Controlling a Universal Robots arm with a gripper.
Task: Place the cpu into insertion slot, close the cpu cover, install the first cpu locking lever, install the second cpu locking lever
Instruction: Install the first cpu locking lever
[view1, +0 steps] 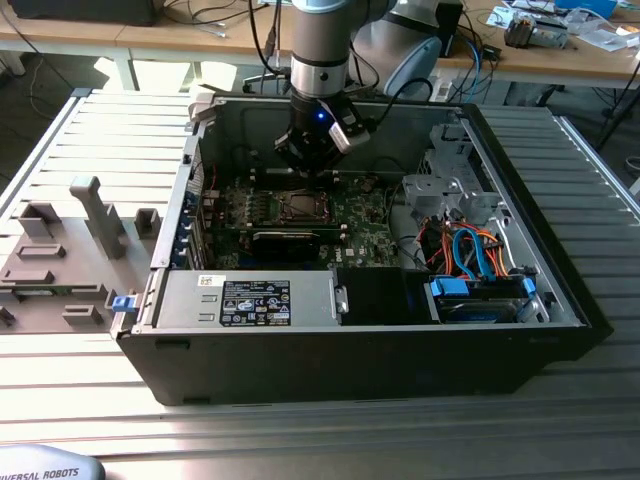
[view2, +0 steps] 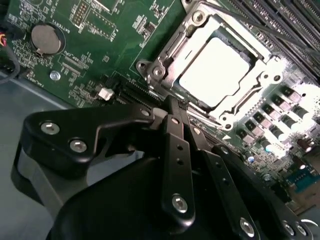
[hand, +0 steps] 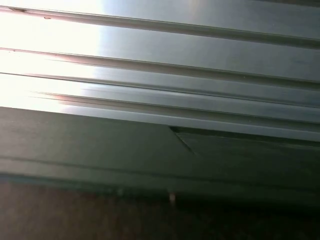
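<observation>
An open black computer case (view1: 350, 370) lies on the ribbed metal desk (view1: 90, 140), holding a green motherboard (view1: 365, 235). In the second wrist view, the cpu (view2: 217, 70) sits in the motherboard's socket with the cpu cover (view2: 165, 60) closed around it. The pincer (view2: 172, 106) hangs just beside the socket, fingers (view2: 176, 150) pressed together, holding nothing.

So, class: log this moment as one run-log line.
gripper: shut, empty, beside socket | cpu: seated in socket | cpu cover: closed over cpu | levers: cannot tell
</observation>
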